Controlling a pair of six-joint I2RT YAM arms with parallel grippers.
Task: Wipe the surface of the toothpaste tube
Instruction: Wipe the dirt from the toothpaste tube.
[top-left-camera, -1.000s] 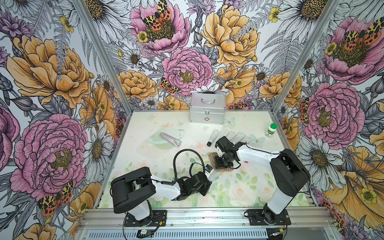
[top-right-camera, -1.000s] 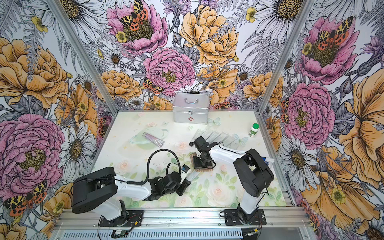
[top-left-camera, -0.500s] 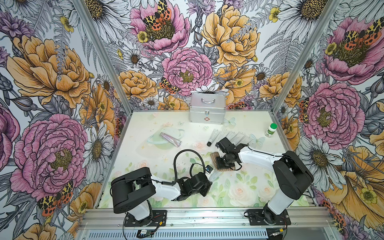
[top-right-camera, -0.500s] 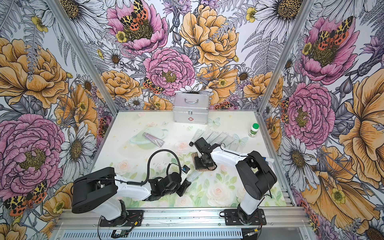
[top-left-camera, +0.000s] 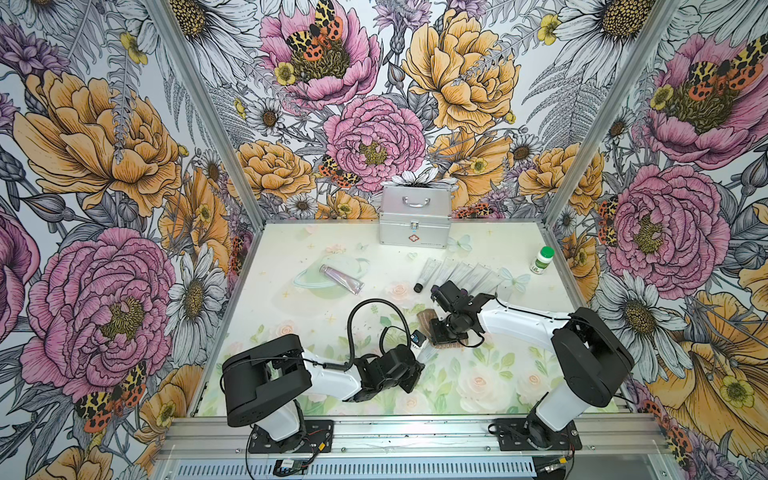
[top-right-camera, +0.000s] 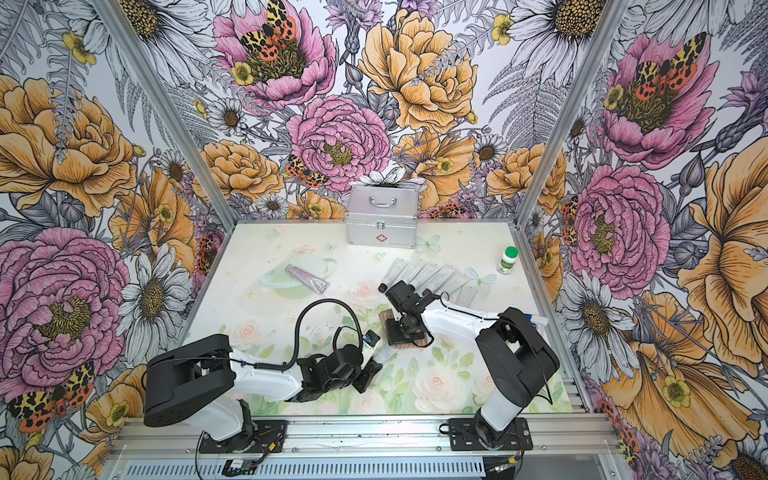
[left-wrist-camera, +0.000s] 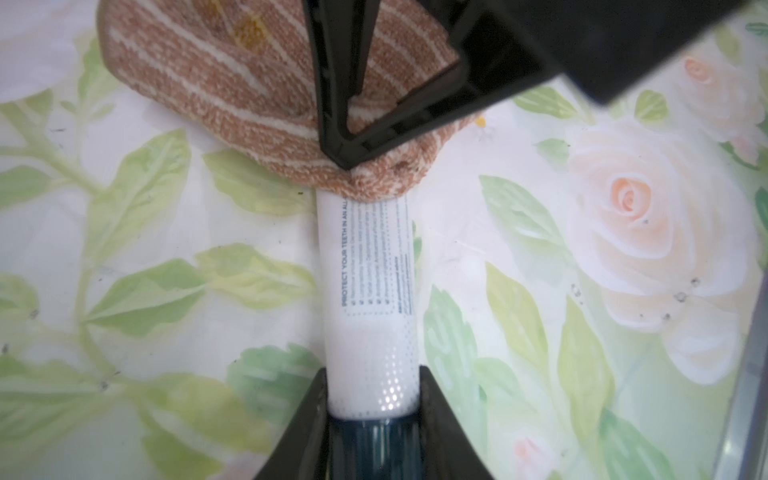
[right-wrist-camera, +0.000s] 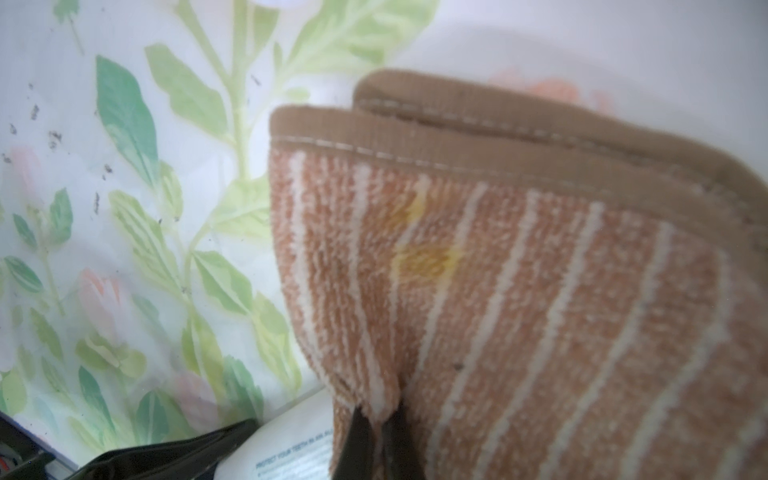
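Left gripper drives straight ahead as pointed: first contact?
Probably the striped towel, draped over the far end of the toothpaste tube the left gripper holds; the right gripper pinches that towel there. Depth is unclear.

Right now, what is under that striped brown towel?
One end of the white toothpaste tube lies under the striped towel; how far it reaches, and anything else beneath, is covered.

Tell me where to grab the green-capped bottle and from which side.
Probably best: take the green-capped bottle around its white body just under the cap, coming from above or from the middle of the table. It stands upright and round, so a gripper fits from any angle, but the side wall stands close on its far side.
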